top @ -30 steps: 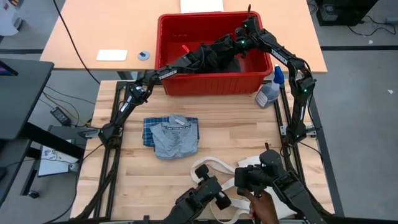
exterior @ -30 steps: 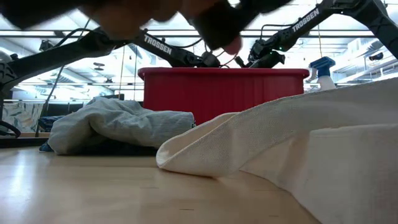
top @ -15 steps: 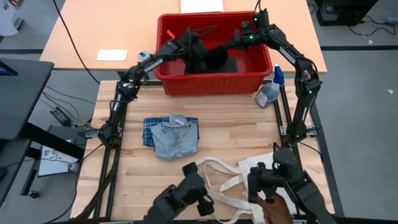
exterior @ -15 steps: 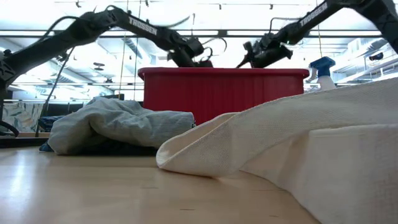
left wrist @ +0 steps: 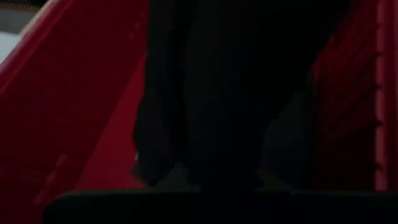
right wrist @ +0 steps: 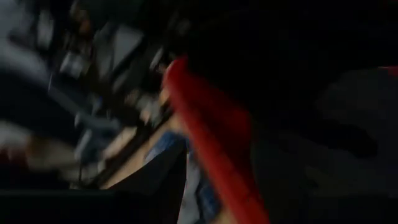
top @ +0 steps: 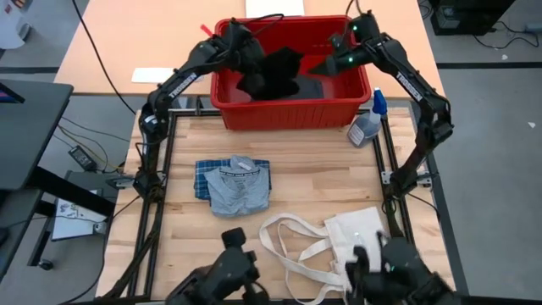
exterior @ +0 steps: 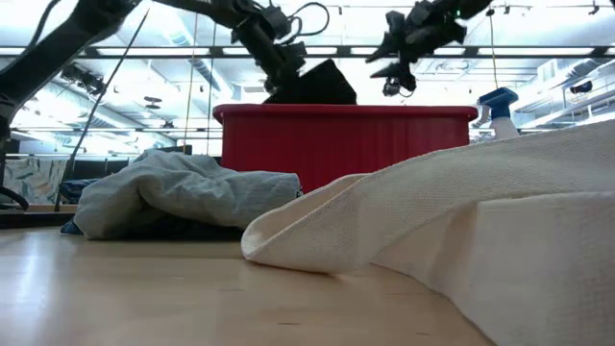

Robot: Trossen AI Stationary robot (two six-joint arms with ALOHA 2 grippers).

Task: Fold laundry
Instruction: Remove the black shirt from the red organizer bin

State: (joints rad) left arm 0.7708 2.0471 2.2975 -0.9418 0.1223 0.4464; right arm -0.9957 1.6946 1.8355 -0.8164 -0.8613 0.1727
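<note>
My left gripper (top: 243, 47) hangs over the red bin (top: 292, 108), shut on the black garment (top: 273, 72). In the low view the black garment (exterior: 315, 86) shows above the bin's rim (exterior: 346, 112), under the left gripper (exterior: 281, 60). A dark grey piece (top: 315, 86) lies on the bin's floor. My right gripper (top: 332, 61) hovers above the bin's right half (exterior: 402, 53) with no cloth hanging from it. The folded light blue-grey piece (top: 237, 186) lies on top of the blue-white plaid piece (top: 203, 174) on the table. My left gripper holds the black garment by its upper part (top: 254, 58), coming at it from above and from the table's left. The garment hangs bunched below the fingers (left wrist: 224, 93), and its lower part is down inside the bin. The cloth hides the fingertips.
A cream tote bag (top: 351, 241) with long handles (top: 284, 237) lies at the near edge and fills the low view's right side (exterior: 461, 231). A spray bottle (top: 370, 121) stands right of the bin. Dark devices (top: 224, 275) sit at the near edge.
My left gripper has risen and moved toward the bin's far left corner, drawing the black garment up out of the bin. My right gripper has risen too, above the bin's right side. A person's hand at the near edge has gone out of view, and more of the tote bag now shows.
</note>
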